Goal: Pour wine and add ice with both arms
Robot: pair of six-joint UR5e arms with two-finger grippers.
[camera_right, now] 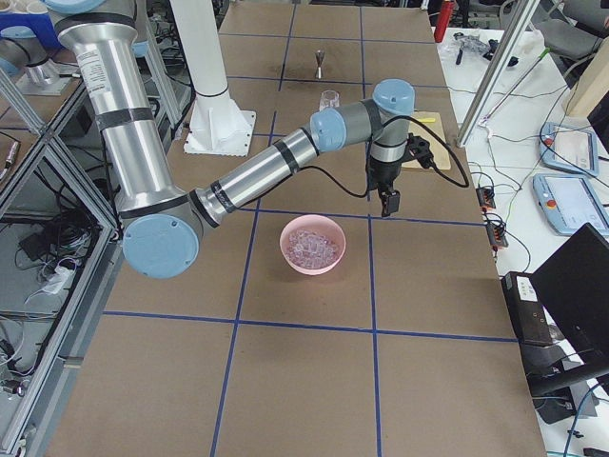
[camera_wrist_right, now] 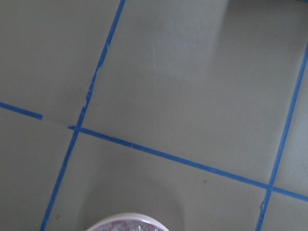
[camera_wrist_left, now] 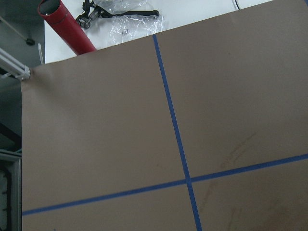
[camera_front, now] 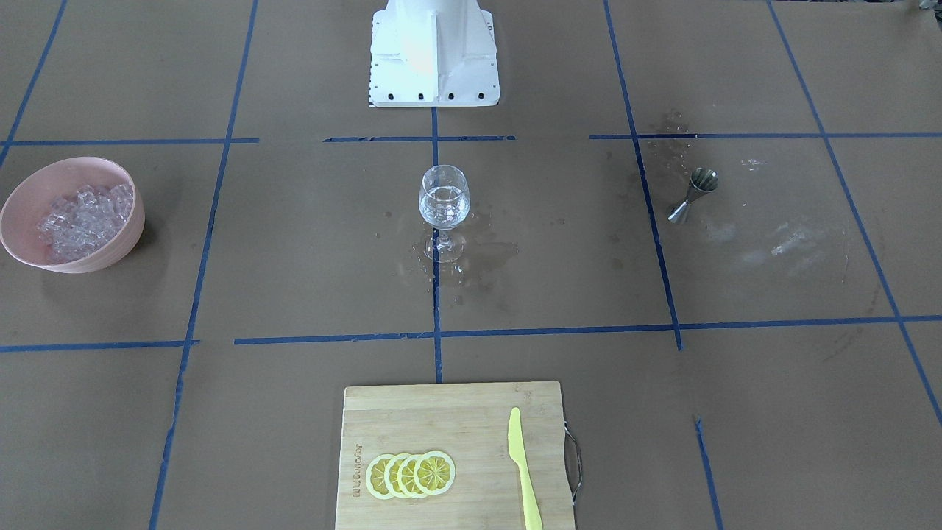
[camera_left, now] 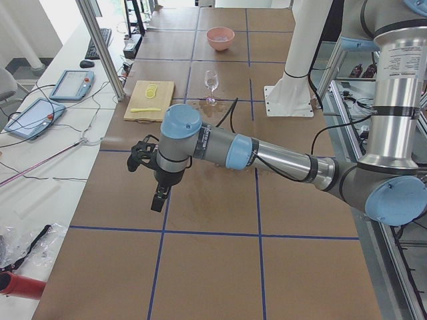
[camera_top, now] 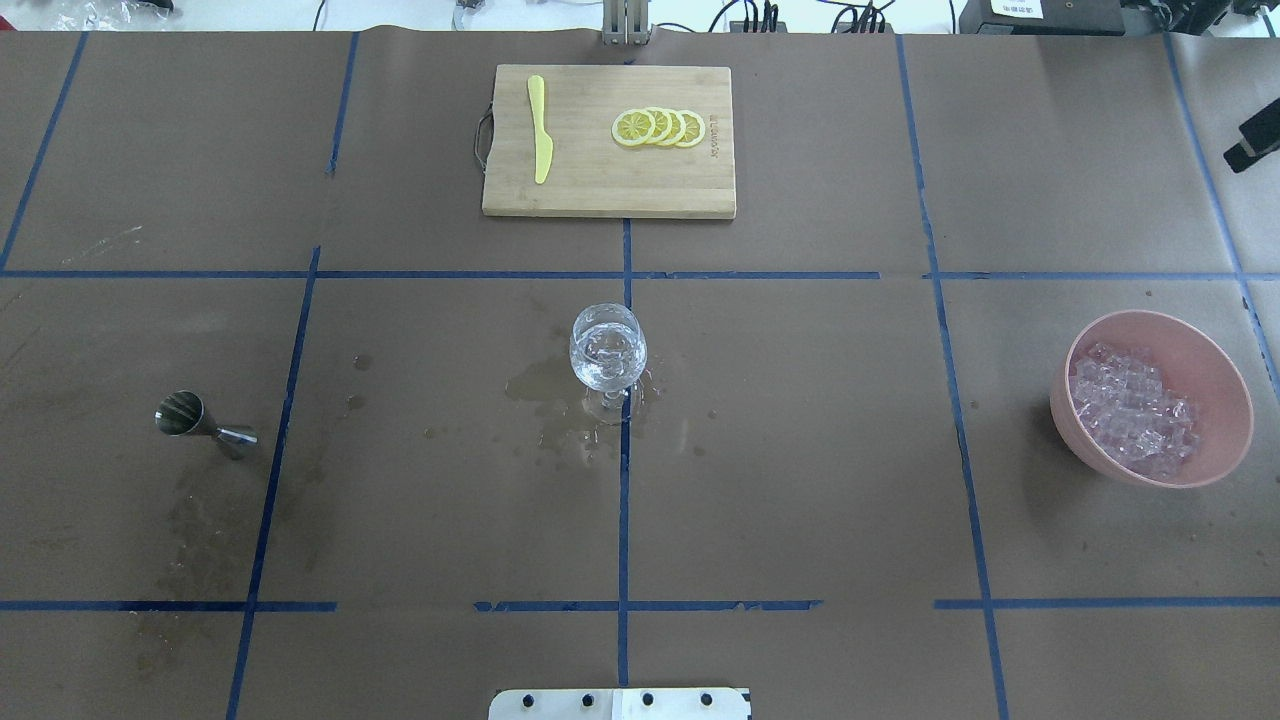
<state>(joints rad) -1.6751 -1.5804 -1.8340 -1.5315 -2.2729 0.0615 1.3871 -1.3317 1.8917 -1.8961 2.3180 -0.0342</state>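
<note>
Hovering over opposite table ends, left gripper (camera_left: 158, 200) and right gripper (camera_right: 387, 203), both wide open. At centre, well apart from all else, wine glass (camera_front: 444, 180) holding clear wine (camera_front: 444, 210), wet patch (camera_top: 545, 390) around its foot. Ice (camera_front: 85, 213) heaped in pink bowl (camera_front: 118, 250); jigger (camera_front: 692, 195) and cutting board (camera_front: 441, 419) far off.

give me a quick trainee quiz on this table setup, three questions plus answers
1. True or false: the clear stemmed wine glass stands upright.
2. How many yellow lemon slices lie on the bamboo cutting board?
3. The pink round bowl of clear ice cubes sits: A on the robot's left, B on its right, C dead centre.
Key: 1 true; 2 four; 3 B.
</note>
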